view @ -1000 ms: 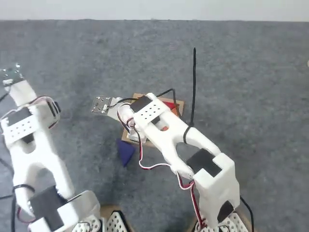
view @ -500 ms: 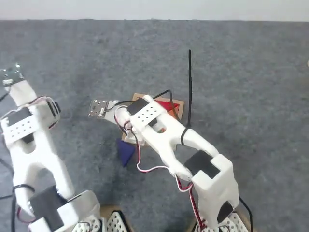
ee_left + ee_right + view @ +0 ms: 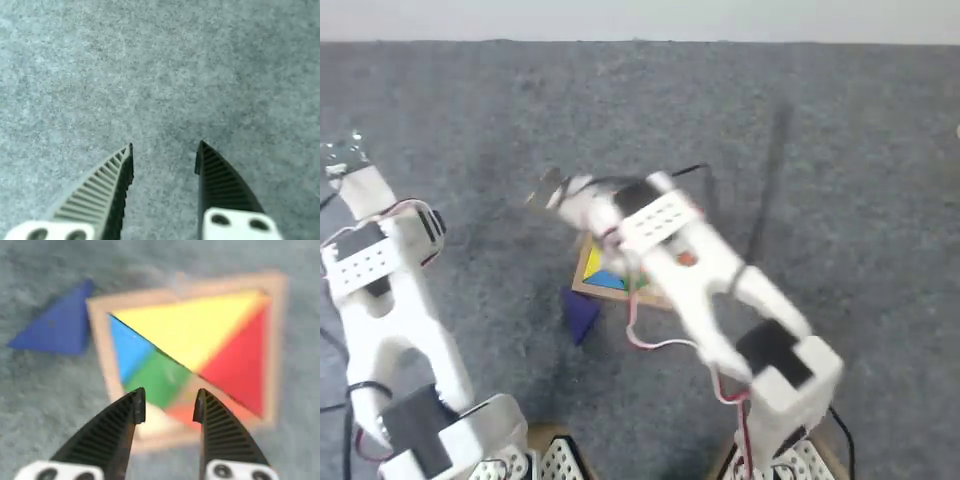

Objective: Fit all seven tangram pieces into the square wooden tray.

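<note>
The square wooden tray holds a yellow triangle, a red triangle, a light blue triangle, a green piece and an orange piece. A pale bare patch shows in one corner. A dark blue triangle lies flat on the carpet just outside the tray, also seen as the dark blue triangle in the high view. My right gripper hangs open above the tray, holding nothing. My left gripper is open over bare carpet at the far left.
Grey carpet covers the whole table. The right arm stretches over the tray, hiding most of it from above. A black cable rises beside that arm. The left arm stands at the left edge.
The right arm has lifted and swung to the right, uncovering the tray's near-left corner with the yellow and blue pieces. The left arm and the dark blue triangle have not moved.
</note>
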You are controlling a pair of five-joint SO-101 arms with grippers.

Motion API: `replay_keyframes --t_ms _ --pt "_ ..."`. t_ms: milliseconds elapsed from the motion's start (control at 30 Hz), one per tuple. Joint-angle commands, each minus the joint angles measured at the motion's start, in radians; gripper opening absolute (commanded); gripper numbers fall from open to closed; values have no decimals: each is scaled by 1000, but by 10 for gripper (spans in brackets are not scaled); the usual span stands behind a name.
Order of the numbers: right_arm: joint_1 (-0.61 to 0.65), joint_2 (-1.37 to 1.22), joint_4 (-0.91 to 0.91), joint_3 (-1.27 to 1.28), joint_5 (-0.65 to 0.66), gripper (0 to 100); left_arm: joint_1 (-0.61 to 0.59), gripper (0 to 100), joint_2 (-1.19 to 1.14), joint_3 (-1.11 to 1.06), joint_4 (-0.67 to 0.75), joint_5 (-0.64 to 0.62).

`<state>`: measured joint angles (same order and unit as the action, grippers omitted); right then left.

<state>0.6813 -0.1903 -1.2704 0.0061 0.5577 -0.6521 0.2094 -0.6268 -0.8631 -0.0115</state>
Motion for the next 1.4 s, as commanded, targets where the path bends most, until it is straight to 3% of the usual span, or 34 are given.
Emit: replay_keyframes --t_ms 0,133,333,500,667,1033,1367 --pt "-111 249 -59 -28 -87 162 3 200 6 42 -11 -5" --pt "-174 430 -41 114 -112 162 38 200 6 47 -49 -3" --pt "-321 507 79 427 -117 162 80 200 6 48 -101 46" --pt "-421 599 278 704 -112 162 285 200 6 31 -207 186" --pt "-479 743 364 914 -118 162 451 200 8 1 -210 239" --pt "-599 908 530 1169 -120 162 806 200 6 -99 -195 247" --pt "-596 915 529 1174 -160 162 815 198 5 -160 -55 239"
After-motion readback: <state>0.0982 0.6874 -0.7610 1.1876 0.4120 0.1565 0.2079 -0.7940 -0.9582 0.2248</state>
